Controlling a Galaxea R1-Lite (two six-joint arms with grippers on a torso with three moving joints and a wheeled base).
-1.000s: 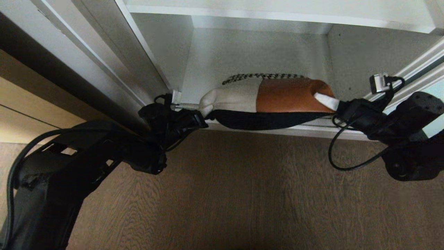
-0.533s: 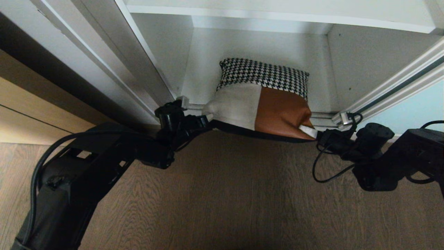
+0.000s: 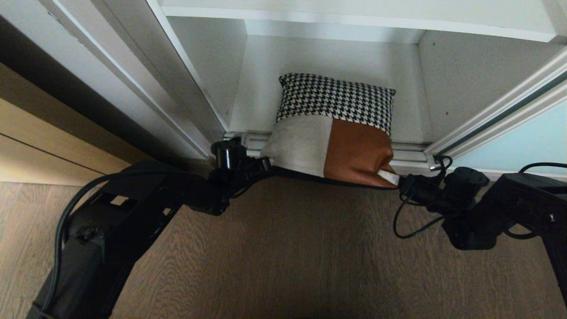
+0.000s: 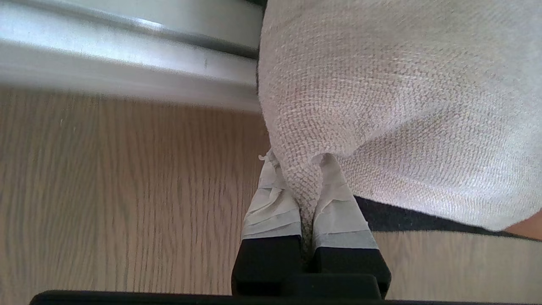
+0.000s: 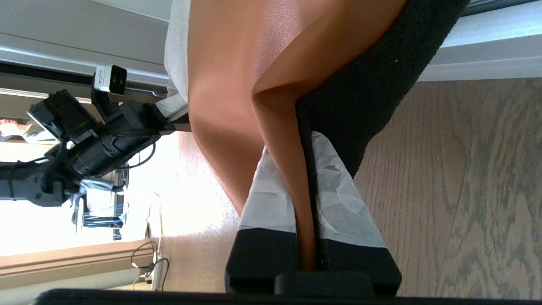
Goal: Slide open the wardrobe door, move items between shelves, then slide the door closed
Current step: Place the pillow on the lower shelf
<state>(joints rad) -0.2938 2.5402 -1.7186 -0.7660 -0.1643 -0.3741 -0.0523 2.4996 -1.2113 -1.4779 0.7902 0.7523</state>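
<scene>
Over on the left, the left end effector is pinched nearly closed on the beige corner of the square patchwork cushion, a soft pillow with black-and-white houndstooth along its far edge, beige weave and a brown leather patch on its face, and a black backing underneath; in the left wrist view its taped fingertips squeeze a fold of the beige fabric between them. From that end effector the cushion stretches away toward the right, lying half inside the wardrobe with its houndstooth edge on the plain white bottom shelf and its near edge hanging out over the metal door track above the grey-brown wood-grain floor. At the cushion's other near corner the right end effector is likewise clamped narrow, its padded fingers gripping the seam where brown leather meets black backing. Beyond it, further right, stands the slid-aside frosted blue-green glass wardrobe door. So the cushion's near edge runs straight from one end effector to the other, each arm holding its own corner, neither nearer than the other. Whichever shelf it is bound for, I would judge both arms must travel together, level, or the slack cushion will sag or twist.
</scene>
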